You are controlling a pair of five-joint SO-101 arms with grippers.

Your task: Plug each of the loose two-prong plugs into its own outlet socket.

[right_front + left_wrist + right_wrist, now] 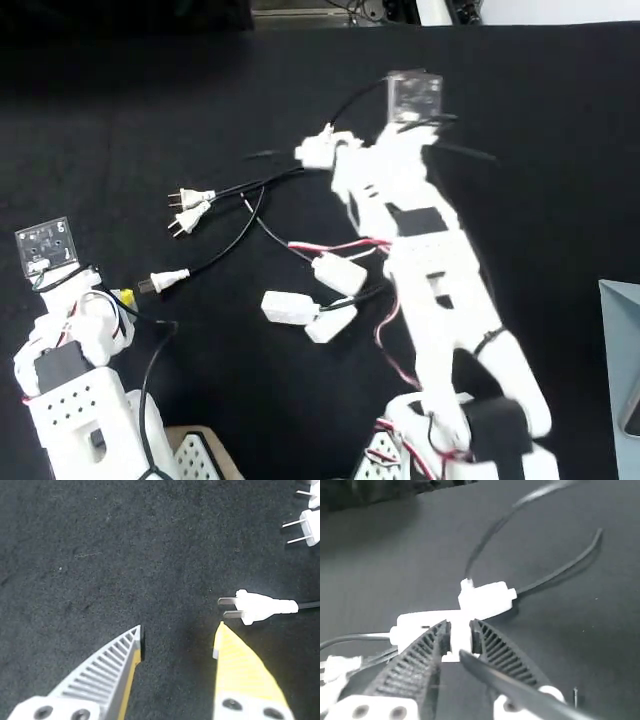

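Two-prong plug [257,607] lies just past the spread left end effector [179,627]; right end effector [460,632] pinches outlet socket [417,625].

Nothing legible anywhere right now: no print, numbers or signs can be made out on the white plugs [190,198], the outlet sockets [290,307] or the black worktop [120,120].

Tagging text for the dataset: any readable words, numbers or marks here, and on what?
None legible.
White plugs, outlet sockets, white connector in the right gripper: no print visible.
Clear board on an arm's wrist: dark specks, too small to read.
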